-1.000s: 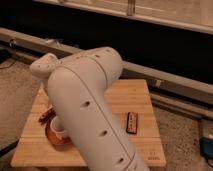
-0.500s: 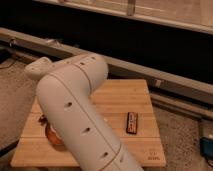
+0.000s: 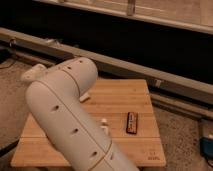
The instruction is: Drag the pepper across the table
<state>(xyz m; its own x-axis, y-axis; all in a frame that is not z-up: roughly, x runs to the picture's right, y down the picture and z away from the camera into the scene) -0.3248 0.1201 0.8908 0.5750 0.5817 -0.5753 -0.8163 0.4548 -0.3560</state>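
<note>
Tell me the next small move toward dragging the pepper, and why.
Likely ease the arm aside: it hides the pepper and all of the gripper, open over the table. Only the dark bar shows clearly.

Matt wood table (image 3: 122,97), smooth plastic arm (image 3: 65,117) w/ hand hidden behind
</note>
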